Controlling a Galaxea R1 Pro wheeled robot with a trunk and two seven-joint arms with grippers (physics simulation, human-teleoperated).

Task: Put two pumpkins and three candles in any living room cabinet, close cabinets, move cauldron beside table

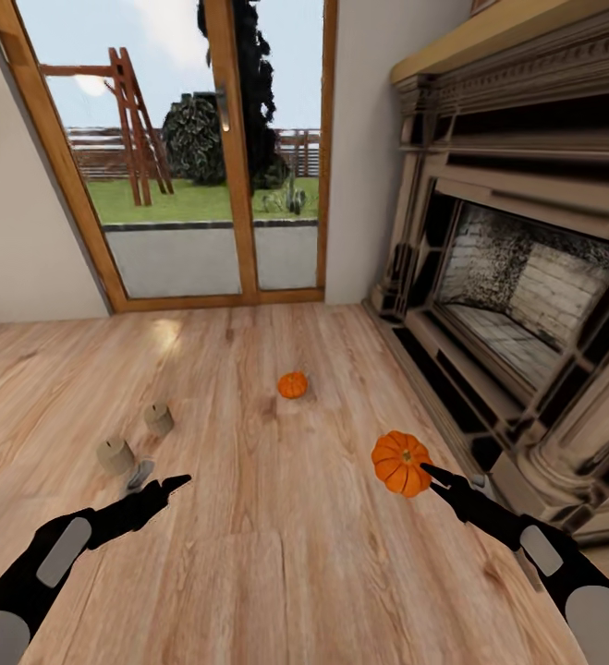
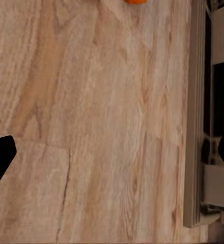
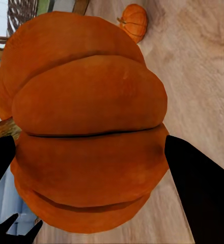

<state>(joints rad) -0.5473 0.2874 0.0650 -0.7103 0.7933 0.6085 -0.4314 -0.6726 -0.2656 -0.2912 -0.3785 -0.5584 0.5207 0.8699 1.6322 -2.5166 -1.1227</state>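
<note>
One orange ribbed pumpkin [image 1: 401, 462] hangs well above the plank floor, and my right gripper [image 1: 431, 477] is shut on it. From the right wrist this pumpkin [image 3: 86, 127] looms large between the two black fingers [image 3: 201, 193]. A second pumpkin [image 1: 292, 384] [image 3: 134, 21] rests on the floor farther ahead. Two stubby beige candles [image 1: 159, 418] [image 1: 115, 455] stand on the floor at the left. My left gripper [image 1: 164, 485] [image 2: 114, 155] hovers open just right of the nearer candle, holding nothing. The cabinet, table and cauldron are out of view.
An ornate stone fireplace [image 1: 526, 277] fills the right side, its base step [image 2: 208, 127] running along the floor beside my right arm. A wood-framed glass door [image 1: 202, 157] to the garden is straight ahead. Open plank floor [image 1: 249, 554] lies between my arms.
</note>
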